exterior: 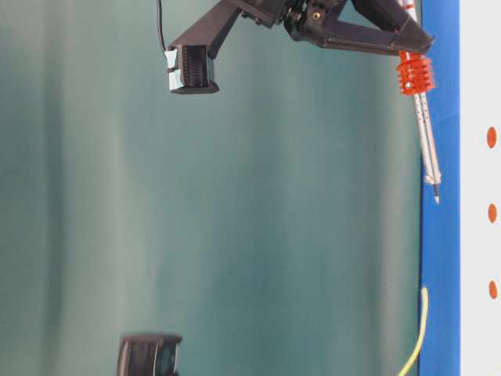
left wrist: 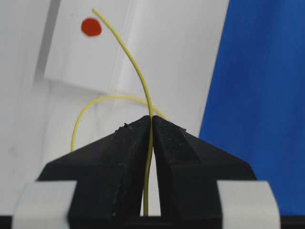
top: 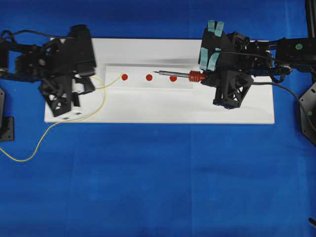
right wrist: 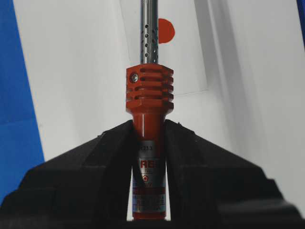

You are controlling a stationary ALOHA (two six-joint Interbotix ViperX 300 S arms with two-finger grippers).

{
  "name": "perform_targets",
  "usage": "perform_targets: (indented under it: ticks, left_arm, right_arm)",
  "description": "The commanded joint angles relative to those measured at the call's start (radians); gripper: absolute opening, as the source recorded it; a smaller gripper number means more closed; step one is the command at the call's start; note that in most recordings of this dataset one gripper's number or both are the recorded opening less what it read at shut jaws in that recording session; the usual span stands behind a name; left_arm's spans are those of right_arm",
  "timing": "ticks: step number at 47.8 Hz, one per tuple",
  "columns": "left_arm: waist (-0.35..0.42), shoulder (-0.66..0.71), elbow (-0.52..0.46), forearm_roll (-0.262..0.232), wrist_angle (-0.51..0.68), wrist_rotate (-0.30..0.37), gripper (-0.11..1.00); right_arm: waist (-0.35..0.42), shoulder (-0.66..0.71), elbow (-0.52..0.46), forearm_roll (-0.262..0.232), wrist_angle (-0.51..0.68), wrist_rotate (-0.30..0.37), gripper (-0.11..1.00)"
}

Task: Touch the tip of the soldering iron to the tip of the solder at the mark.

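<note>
Yellow solder [left wrist: 143, 86] is floppy, left gripper [left wrist: 151, 125] jaws pinch it short; right gripper [right wrist: 148, 131] jaws clamp rigid soldering iron [right wrist: 148, 102] handle.

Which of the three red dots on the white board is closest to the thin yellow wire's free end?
The leftmost red dot: the yellow wire's tip ends beside it; the other two lie nearer the soldering iron.

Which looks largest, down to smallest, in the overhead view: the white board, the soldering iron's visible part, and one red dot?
1. The white board, by far the largest.
2. The soldering iron, a slim length sticking out of the right gripper.
3. A red dot, the smallest.
</note>
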Motion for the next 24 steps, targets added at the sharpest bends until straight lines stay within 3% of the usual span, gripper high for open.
perform_targets:
  ticks: [1, 24]
  left_arm:
    - [-0.005, 0.040, -0.048, 0.002, -0.018, 0.002, 0.03]
    - [-0.005, 0.304, -0.155, 0.002, -0.124, 0.009, 0.03]
  right_arm:
    - [0.002, -0.012, -0.018, -0.002, -0.009, 0.003, 0.06]
    - [0.000, -0.005, -0.012, -0.003, -0.012, 0.003, 0.06]
